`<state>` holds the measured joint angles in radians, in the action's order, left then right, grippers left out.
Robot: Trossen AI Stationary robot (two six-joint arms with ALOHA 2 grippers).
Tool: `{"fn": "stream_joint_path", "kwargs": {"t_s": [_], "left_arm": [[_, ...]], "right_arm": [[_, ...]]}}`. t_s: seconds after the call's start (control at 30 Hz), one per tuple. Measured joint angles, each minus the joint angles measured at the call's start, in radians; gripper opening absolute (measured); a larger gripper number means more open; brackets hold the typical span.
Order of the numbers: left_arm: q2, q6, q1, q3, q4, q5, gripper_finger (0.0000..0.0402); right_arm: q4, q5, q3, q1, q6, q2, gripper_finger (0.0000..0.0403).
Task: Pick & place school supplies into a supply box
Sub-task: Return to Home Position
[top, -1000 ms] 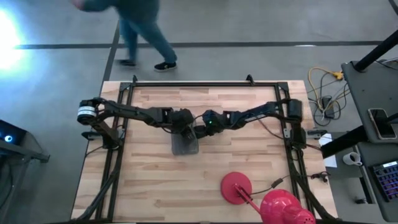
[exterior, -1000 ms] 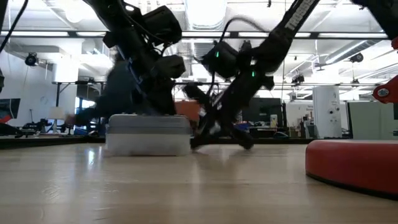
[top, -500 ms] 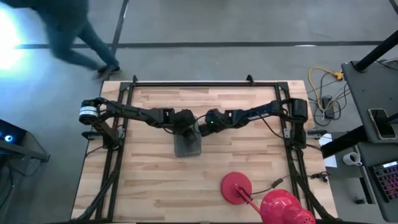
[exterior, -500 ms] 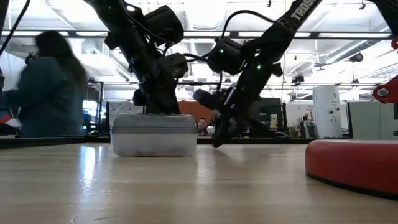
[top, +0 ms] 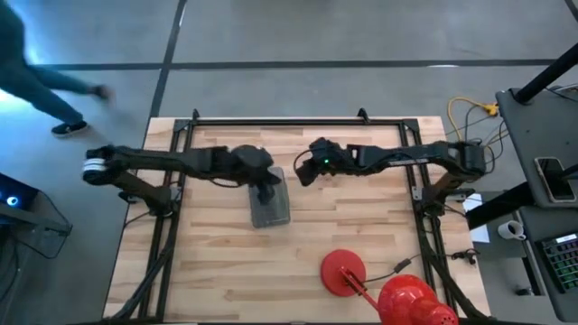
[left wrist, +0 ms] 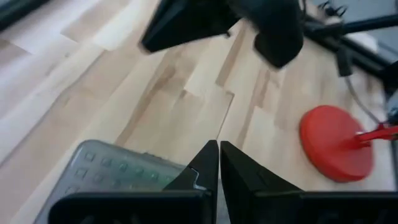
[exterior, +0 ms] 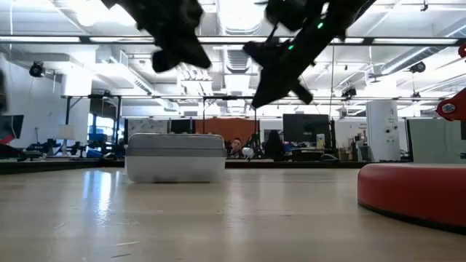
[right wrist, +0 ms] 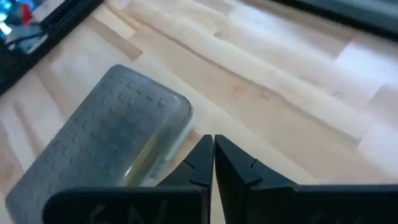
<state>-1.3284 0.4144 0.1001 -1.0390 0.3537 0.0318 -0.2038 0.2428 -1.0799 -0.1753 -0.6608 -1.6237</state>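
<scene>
Mostly, the shut supply box (top: 271, 213) hides its contents; left hand (left wrist: 219, 145) and right hand (right wrist: 213, 138) hover closed, empty.

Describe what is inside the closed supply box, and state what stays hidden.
The supply box is shut. Through its clear side wall, yellow-green streaks show, too blurred to identify. Its grey gridded lid covers everything else inside.

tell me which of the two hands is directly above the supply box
The left hand: seen from above, it overlaps one end of the supply box, while the right hand is beside the box, over the bare table.
</scene>
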Motion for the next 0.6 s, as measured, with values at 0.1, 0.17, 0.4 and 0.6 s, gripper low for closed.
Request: {"fn": "stream_joint_path", "kwargs": {"t_s": [0.1,0.17,0.4,0.6], "left_arm": [[0.110,0.015,-0.004,0.013,0.064,0.003,0.0001],[0.178,0.034,-0.011,0.036,0.103,0.007,0.0001],[0.373,0.113,-0.046,0.189,0.040,0.005,0.0001],[0.551,0.125,-0.097,0.447,-0.216,0.009,0.0001]], "right_arm": [[-0.038,0.009,0.008,0.012,0.111,0.092,0.0009],[-0.046,0.036,0.012,0.029,0.182,0.165,0.0009],[-0.205,0.179,0.021,0.090,0.320,0.416,0.0009],[-0.426,0.167,0.082,0.132,0.413,0.630,0.0009]]}}
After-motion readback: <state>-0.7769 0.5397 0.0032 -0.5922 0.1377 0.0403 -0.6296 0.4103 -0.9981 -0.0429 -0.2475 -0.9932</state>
